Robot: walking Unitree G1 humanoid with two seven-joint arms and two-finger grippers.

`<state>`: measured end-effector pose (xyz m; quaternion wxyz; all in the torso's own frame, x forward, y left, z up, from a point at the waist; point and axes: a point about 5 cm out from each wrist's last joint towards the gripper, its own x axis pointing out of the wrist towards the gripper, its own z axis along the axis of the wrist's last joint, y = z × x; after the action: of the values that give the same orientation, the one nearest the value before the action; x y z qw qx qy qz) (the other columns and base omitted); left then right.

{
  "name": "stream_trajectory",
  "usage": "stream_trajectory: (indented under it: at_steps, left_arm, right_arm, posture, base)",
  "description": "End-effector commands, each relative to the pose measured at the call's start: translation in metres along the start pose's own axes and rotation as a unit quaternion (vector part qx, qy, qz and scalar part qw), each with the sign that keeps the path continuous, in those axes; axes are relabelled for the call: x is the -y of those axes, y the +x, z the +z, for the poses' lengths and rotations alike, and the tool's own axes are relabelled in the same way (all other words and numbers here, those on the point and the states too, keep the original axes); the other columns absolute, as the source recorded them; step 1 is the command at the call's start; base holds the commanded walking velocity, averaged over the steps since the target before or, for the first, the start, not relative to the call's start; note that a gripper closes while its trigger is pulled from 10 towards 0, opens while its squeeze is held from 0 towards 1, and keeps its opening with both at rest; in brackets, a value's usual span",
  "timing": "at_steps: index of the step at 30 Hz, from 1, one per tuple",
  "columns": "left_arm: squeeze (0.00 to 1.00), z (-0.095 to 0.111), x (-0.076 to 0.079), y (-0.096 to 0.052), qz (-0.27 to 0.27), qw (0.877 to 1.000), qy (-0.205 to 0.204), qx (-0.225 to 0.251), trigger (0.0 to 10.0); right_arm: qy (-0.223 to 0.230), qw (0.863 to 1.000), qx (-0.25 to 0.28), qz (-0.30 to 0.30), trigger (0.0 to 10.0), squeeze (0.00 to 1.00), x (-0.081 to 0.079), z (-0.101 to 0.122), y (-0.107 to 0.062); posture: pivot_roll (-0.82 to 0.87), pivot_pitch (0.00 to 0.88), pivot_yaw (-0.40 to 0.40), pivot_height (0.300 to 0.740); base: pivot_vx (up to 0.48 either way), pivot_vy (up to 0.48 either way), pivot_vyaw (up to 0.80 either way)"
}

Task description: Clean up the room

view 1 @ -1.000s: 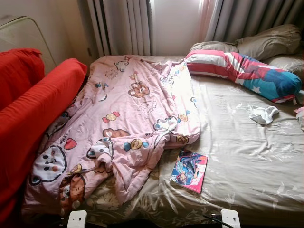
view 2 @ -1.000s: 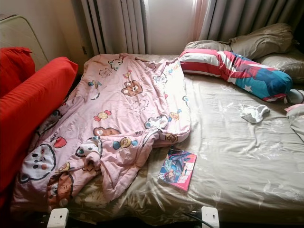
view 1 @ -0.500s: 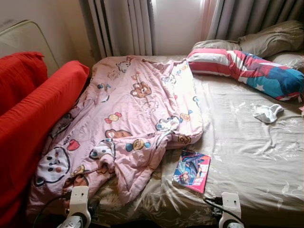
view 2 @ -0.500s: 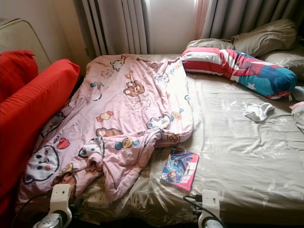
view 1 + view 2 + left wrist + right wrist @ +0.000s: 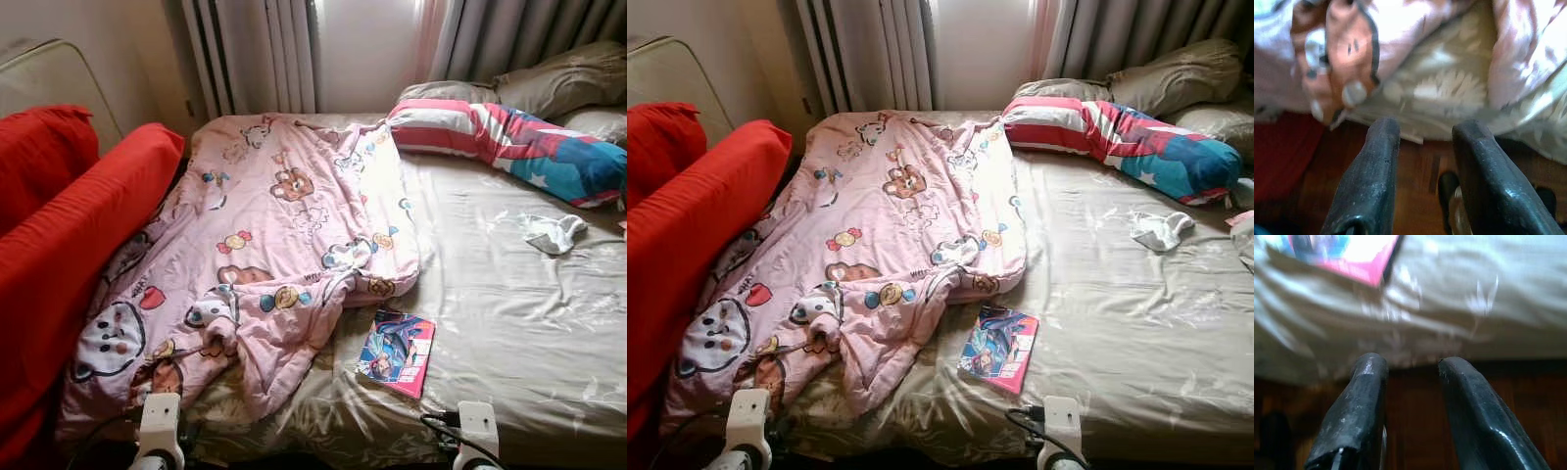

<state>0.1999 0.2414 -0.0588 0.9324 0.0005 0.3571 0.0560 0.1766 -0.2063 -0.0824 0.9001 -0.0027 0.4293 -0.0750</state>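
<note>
The left gripper (image 5: 1425,128) is hanging low at the foot of the bed (image 5: 509,294), its two black fingers (image 5: 1371,166) standing apart with nothing between them. Just ahead of it the crumpled edge of the pink cartoon blanket (image 5: 284,225) is drooping over the mattress side, above a strip of brown wooden floor (image 5: 1420,171).

The right gripper (image 5: 1410,364) is sitting equally low at the bed's edge, fingers (image 5: 1359,401) spread and empty. Ahead of it and slightly toward the left gripper, a pink and blue book (image 5: 396,351) is lying flat on the beige sheet, just beside the blanket's lower fold. Farther out beyond the right gripper, a small white sock (image 5: 554,233) is resting on the sheet, and past that a striped bolster (image 5: 509,147) is lying across the head of the bed, in front of beige pillows (image 5: 558,83).

A red cushion (image 5: 69,245) is leaning along the bed on the left gripper's outer side. Grey curtains (image 5: 260,54) are hanging at the far wall.
</note>
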Motion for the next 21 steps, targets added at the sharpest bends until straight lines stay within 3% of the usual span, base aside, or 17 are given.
stream_trajectory:
  at_steps: [1, 7, 21]
  left_arm:
    - [0.0, -0.013, -0.003, -0.004, 0.007, 1.0, -0.009, -0.029, 10.0]
    - [0.0, -0.023, -0.004, -0.007, 0.014, 0.998, -0.006, -0.053, 10.0]
    - [0.0, -0.027, 0.001, -0.007, 0.008, 0.998, -0.002, -0.068, 10.0]
  right_arm:
    - [0.016, 0.998, 0.055, -0.024, 10.0, 0.0, 0.018, 0.013, -0.001]
    - [0.023, 0.999, 0.007, -0.022, 10.0, 0.0, 0.018, -0.008, -0.004]
    - [0.012, 1.0, -0.002, -0.008, 10.0, 0.0, 0.011, -0.008, -0.003]
  posture:
    - [0.02, 0.0, 0.017, 0.69]
    - [0.02, 0.0, 0.017, 0.69]
    - [0.01, 0.0, 0.018, 0.69]
  base:
    - [0.0, 0.0, 0.0]
    - [0.0, 0.0, 0.0]
    - [0.0, 0.0, 0.0]
